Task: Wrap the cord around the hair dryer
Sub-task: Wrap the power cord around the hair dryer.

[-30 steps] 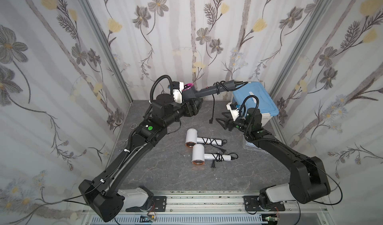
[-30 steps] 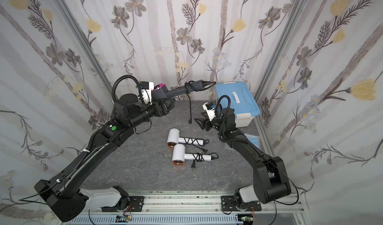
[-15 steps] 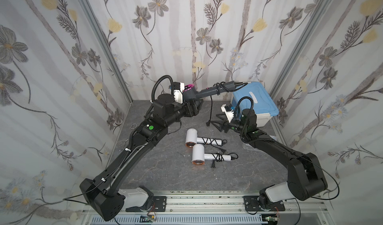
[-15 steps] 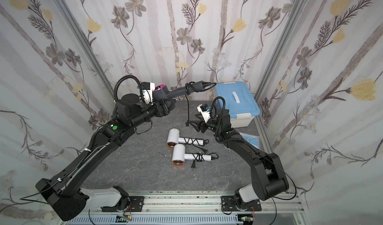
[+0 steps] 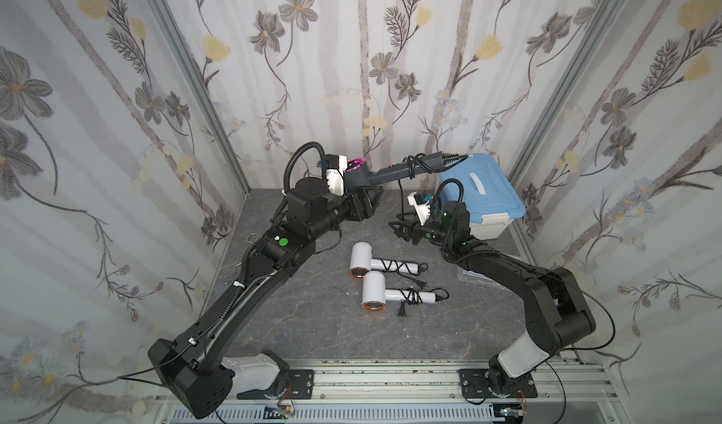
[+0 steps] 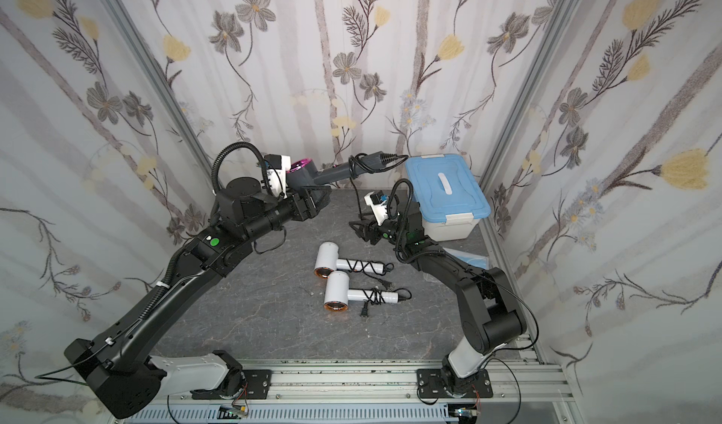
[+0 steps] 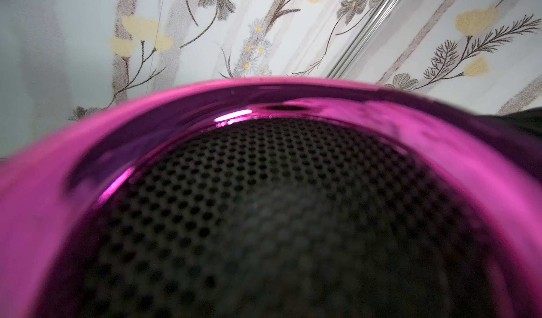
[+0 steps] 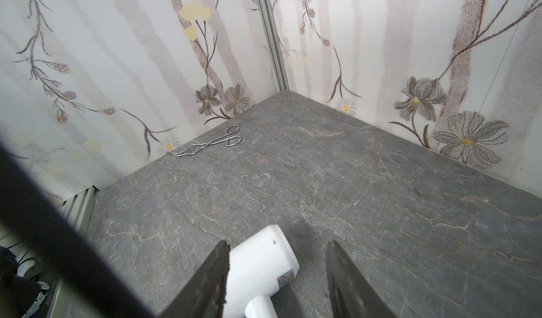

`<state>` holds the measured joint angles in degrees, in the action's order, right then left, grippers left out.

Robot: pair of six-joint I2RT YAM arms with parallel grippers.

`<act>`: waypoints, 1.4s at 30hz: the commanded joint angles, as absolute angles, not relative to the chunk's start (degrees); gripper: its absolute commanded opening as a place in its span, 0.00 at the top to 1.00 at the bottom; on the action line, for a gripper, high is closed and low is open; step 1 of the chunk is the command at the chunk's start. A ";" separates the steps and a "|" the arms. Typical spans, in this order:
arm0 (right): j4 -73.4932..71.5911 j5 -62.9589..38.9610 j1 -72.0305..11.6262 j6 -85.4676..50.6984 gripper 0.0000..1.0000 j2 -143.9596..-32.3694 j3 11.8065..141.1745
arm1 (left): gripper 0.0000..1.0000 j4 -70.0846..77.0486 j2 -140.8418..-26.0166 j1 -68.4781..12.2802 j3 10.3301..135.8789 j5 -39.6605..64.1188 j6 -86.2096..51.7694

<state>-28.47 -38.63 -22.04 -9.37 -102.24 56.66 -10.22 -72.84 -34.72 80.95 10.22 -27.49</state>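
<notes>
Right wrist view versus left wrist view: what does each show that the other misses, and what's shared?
Only the right wrist view: grey tabletop, metal tongs by the wall, a white hair dryer, the right tool with fingers apart. Only the left wrist view: the pink-rimmed hair dryer, close up, with black mesh. Both: floral wallpaper and a metal corner strip.

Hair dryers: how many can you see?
3. A grey hair dryer held by the left gripper at the back; two white hair dryers side by side on the table. The closed box might hide more.
</notes>
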 commanded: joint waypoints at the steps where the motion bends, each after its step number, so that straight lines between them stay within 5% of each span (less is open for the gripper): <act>1: -33.32 -39.30 -22.22 -12.43 0.67 -102.10 54.90 | 1.00 -5.14 -72.38 -34.63 80.69 8.26 -28.63; 11: -30.47 -37.49 -23.37 -14.23 0.99 -97.29 48.67 | 1.00 0.67 -70.39 -34.71 73.80 -7.23 -33.62; 25: 5.75 -22.49 -32.18 3.05 1.00 -81.84 55.15 | 1.00 -2.81 -81.00 -35.60 69.63 -40.04 -19.00; 42: 16.90 -2.86 -32.73 20.24 1.00 -82.61 81.86 | 1.00 -15.95 -82.76 -35.53 69.78 -34.85 -10.65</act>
<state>18.79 -5.72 -32.99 16.60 -81.45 78.70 -13.96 -83.74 -35.62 69.84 -35.00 -12.25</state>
